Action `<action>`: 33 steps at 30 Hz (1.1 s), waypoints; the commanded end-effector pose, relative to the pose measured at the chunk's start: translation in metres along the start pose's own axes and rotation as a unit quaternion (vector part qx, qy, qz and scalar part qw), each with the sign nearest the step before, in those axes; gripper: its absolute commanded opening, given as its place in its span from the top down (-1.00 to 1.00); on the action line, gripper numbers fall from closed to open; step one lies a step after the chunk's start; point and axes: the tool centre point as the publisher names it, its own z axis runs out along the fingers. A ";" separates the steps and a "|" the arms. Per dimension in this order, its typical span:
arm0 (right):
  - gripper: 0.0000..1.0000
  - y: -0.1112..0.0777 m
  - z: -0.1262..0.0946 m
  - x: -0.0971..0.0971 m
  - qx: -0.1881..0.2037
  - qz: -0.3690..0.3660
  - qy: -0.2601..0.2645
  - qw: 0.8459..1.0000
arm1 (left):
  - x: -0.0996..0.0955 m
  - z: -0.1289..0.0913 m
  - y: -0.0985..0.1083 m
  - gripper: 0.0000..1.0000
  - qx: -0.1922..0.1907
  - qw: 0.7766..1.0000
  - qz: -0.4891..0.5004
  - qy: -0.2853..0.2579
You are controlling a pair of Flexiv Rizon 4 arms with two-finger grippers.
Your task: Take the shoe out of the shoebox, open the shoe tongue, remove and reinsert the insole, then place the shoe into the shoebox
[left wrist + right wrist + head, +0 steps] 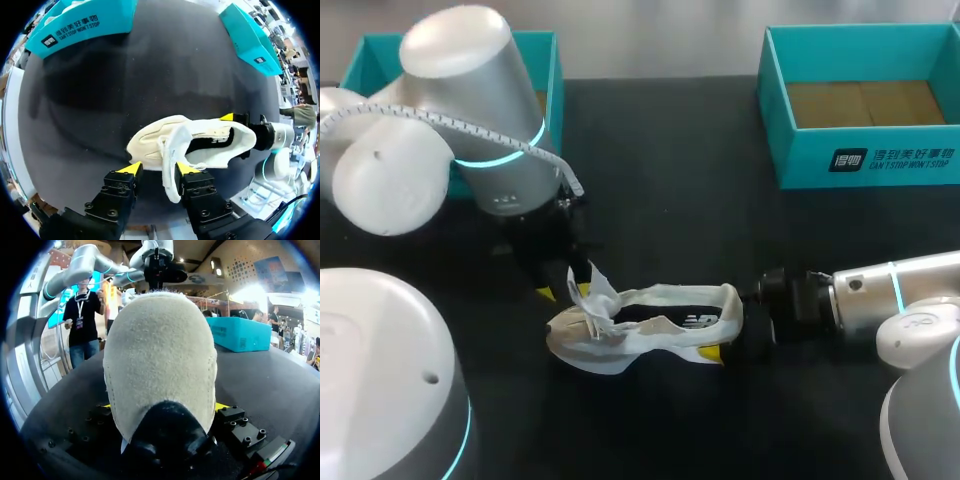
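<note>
Black matte worktop, with a broad bare stretch across the middle. Two teal cardboard boxes stand at the far edge. The right shoebox is open with its brown floor showing; the left shoebox is largely hidden behind the left arm. The cream shoe sits mid-worktop, well apart from both boxes. The right pincer is clamped on the napped heel. The left pincer is partly open near the toe end, with the soft tongue draped against one finger only.
</note>
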 end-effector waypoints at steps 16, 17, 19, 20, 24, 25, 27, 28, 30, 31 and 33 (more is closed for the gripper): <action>1.00 0.000 0.000 0.001 0.003 0.001 0.000 1.000 | 0.065 -0.075 0.002 0.34 0.033 0.987 0.155 0.013; 1.00 0.000 0.000 0.001 0.003 0.001 0.000 1.000 | 0.069 -0.077 0.001 0.33 0.028 0.985 0.169 0.015; 1.00 0.000 0.000 0.001 0.003 0.001 0.000 1.000 | 0.075 -0.081 -0.004 0.39 0.014 0.978 0.206 0.024; 1.00 0.000 0.000 0.001 0.003 0.001 0.000 1.000 | 0.078 -0.084 -0.006 0.41 0.008 0.975 0.220 0.027; 1.00 0.000 0.000 0.001 0.003 0.001 0.000 1.000 | 0.092 -0.088 -0.017 1.00 -0.011 0.960 0.277 0.042; 1.00 0.000 0.000 0.001 0.003 0.001 0.000 1.000 | 0.094 -0.089 -0.018 1.00 -0.013 0.954 0.296 0.044; 1.00 0.000 0.000 0.001 0.003 0.001 0.000 1.000 | 0.098 -0.090 -0.017 1.00 -0.020 0.940 0.337 0.045; 1.00 0.000 0.000 0.001 0.003 0.001 0.000 1.000 | 0.100 -0.090 -0.017 1.00 -0.018 0.932 0.360 0.042; 1.00 0.000 0.000 0.001 0.003 0.001 0.000 1.000 | 0.105 -0.088 -0.014 1.00 -0.011 0.919 0.394 0.030; 1.00 0.000 0.000 0.001 0.003 0.001 0.000 1.000 | 0.109 -0.087 -0.012 1.00 -0.010 0.910 0.414 0.026; 1.00 0.000 0.000 0.001 0.003 0.001 0.000 1.000 | 0.115 -0.085 -0.010 1.00 -0.009 0.892 0.452 0.016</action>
